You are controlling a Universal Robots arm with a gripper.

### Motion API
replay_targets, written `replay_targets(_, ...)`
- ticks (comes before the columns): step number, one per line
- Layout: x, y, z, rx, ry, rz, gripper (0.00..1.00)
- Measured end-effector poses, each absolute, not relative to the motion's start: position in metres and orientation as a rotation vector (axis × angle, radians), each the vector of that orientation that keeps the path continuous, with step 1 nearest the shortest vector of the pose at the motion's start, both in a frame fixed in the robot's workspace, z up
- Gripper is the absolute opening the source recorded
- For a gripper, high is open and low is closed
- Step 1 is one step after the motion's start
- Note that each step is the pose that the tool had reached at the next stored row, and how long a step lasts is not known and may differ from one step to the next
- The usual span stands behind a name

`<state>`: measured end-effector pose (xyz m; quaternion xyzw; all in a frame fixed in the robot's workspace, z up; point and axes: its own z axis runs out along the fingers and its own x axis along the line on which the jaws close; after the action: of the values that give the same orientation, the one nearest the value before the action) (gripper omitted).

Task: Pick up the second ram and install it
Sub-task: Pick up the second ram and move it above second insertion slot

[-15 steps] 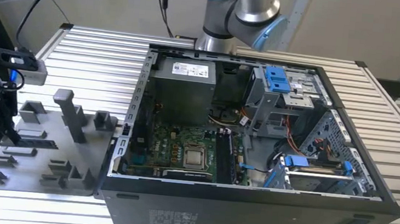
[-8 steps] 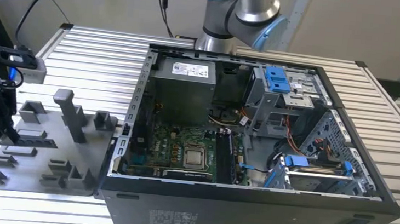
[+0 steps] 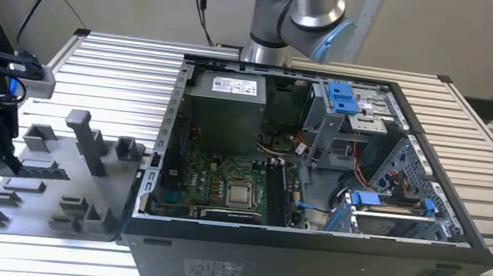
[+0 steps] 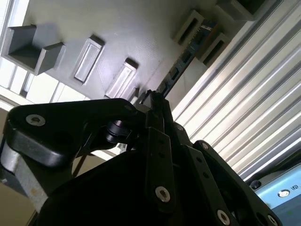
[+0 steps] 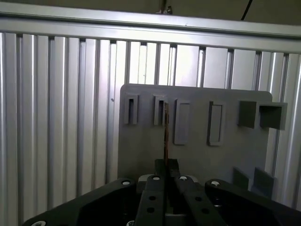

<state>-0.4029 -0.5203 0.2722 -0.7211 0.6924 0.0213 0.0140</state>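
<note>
Gripper [image 5: 166, 163] pinches thin, flat second ram [image 5: 166, 133] over matte grey plate [image 5: 141, 150].

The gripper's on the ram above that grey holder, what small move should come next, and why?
Probably a short carry toward the computer: in the first wrist view the gripper looks shut on the second ram, whose far end hangs clear of the holder's slots.

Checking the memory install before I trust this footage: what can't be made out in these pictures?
The second ram: edge-on in the first wrist view, so chips and sticker are hidden.
Its near end: behind the gripper in the second wrist view.
The motherboard: too small in the exterior view to tell which slots are filled.
</note>
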Motion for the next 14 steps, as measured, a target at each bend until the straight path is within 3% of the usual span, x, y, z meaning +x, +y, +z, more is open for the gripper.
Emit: replay_targets(14,-0.403,-0.520,0.286,-2.246,2.156,0.066,0.14)
